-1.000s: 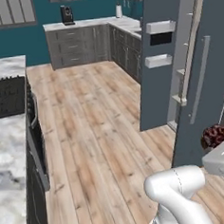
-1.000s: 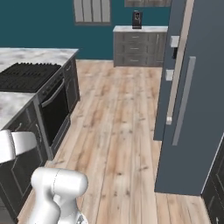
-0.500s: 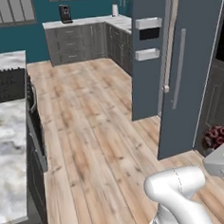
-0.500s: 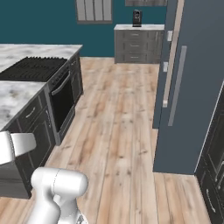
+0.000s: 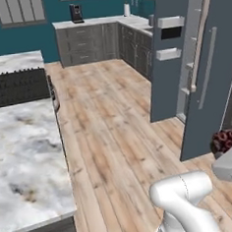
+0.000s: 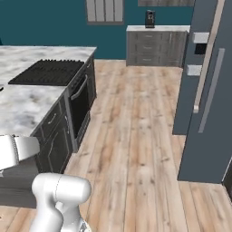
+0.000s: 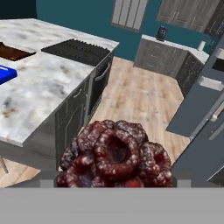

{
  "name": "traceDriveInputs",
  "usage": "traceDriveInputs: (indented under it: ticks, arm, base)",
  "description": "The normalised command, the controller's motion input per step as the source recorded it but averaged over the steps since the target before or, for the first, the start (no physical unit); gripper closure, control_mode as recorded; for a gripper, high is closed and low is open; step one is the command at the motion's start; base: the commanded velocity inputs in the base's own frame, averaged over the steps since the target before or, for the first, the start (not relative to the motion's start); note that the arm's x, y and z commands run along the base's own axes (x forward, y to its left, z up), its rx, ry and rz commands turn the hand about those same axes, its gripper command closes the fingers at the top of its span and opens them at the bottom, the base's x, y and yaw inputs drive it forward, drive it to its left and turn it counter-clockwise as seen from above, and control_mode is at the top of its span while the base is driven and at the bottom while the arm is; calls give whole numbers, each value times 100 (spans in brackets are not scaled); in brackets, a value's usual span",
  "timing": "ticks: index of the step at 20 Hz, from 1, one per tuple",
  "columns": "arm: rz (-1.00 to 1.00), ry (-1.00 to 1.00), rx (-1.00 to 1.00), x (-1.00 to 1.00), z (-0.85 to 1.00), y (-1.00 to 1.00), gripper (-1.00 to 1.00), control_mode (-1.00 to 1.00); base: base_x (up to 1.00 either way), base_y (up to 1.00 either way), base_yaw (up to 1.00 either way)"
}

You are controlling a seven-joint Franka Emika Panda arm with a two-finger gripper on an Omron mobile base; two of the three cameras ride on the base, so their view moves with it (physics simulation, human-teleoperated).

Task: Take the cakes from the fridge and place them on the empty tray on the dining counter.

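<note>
1. Claw (image 7: 114, 181) grips the dark red cake (image 7: 116, 155), jaws spread wide around it, probably; fingertips are hidden.
2. Cake is carried low, well clear of the fridge (image 5: 203, 66).
3. Blue tray (image 7: 6, 73) waits on the far-left table (image 7: 48, 83).

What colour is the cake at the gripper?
Dark red-brown cake, seen best in the hand view.

Dining counter (image 6: 27, 97) (black cooktop (image 6: 47, 71) inset) opposite slate fridge (image 6: 208, 90).
</note>
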Motion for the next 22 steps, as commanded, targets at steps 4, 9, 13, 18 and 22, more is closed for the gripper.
traceDriveInputs:
  ticks: [4,9,13,18,22]
  arm:
    - [0,0,0,0,0,0,100,100]
    - [0,0,0,0,0,0,100,100]
    - [0,0,0,0,0,0,100,100]
    - [0,0,0,0,0,0,100,100]
    - [0,0,0,0,0,0,100,100]
  base:
    - [-24,89,0]
    - [-95,13,0]
    - [-100,16,0]
    - [-43,68,0]
    - [0,100,0]
